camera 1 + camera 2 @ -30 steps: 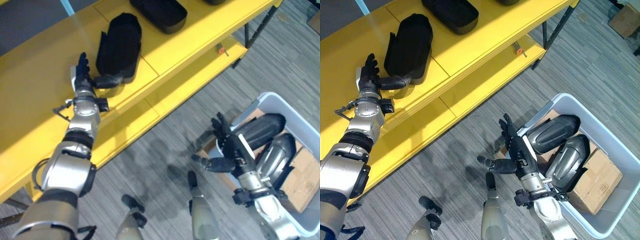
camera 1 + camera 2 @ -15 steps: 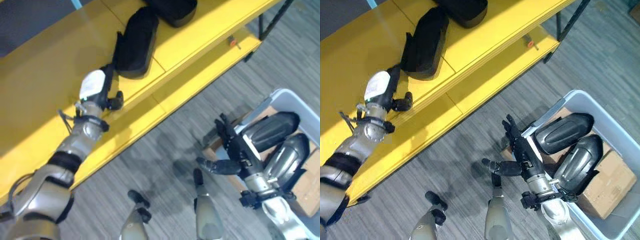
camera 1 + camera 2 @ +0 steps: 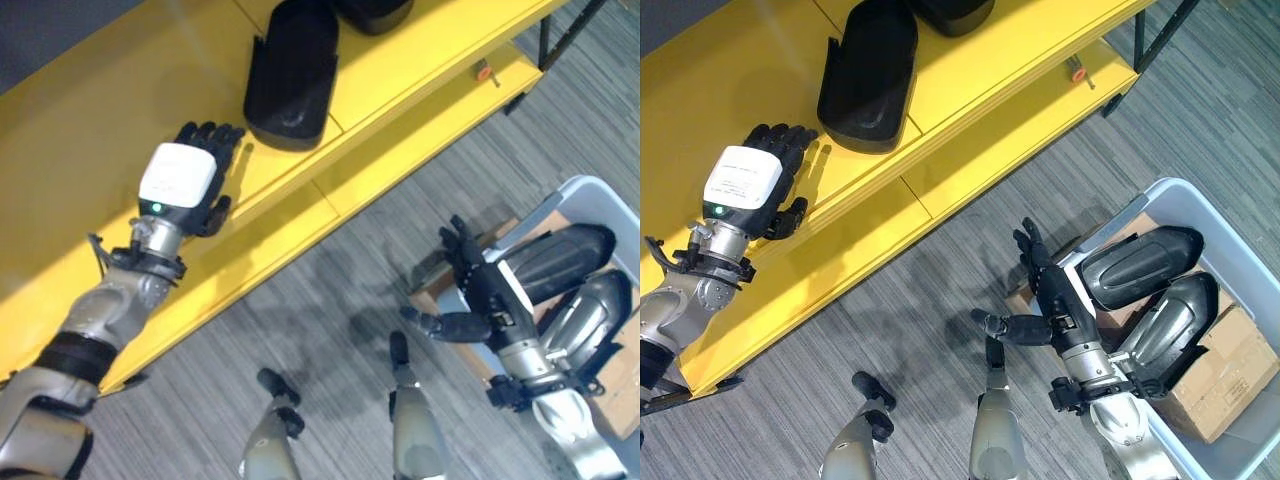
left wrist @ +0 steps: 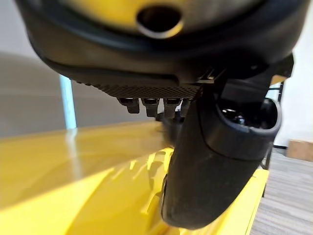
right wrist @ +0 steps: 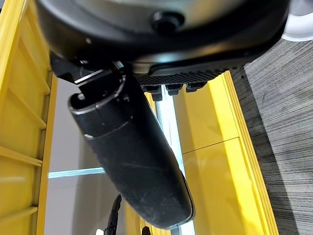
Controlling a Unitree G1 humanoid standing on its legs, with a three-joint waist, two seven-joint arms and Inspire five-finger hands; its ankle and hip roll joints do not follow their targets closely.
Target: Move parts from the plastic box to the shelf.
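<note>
A: Where are the parts right now?

B: One black part (image 3: 868, 75) lies on the yellow shelf (image 3: 970, 70), with another dark part (image 3: 952, 12) just beyond it at the far edge. Two more sit in the box (image 3: 1237, 268) on the floor to the right: the far part (image 3: 1137, 266) and the near part (image 3: 1168, 322), side by side, resting on cardboard (image 3: 1214, 374).

A: And the hands?

B: The left robot hand (image 3: 758, 180) hovers over the shelf, back up, its fingers spread and holding nothing. It is near the shelved part but apart from it, on that part's near-left side. The right robot hand (image 3: 1045, 290) hangs high over the floor just left of the box, its fingers straight, thumb stuck out to the left, empty too.

A: So which hand takes the next part?

B: The right one, I judge. It is right beside the box's left wall, while the left is well away over the shelf. The boxed parts lie to the right of the right hand.

A: How do they lie?

B: Each runs long from near-left to far-right, with the blunt ends pointing toward the hand. The far part's left end is the closest thing to the fingers. My guess is the hand must swing right over the rim and close across the narrow width, not along the length.
</note>
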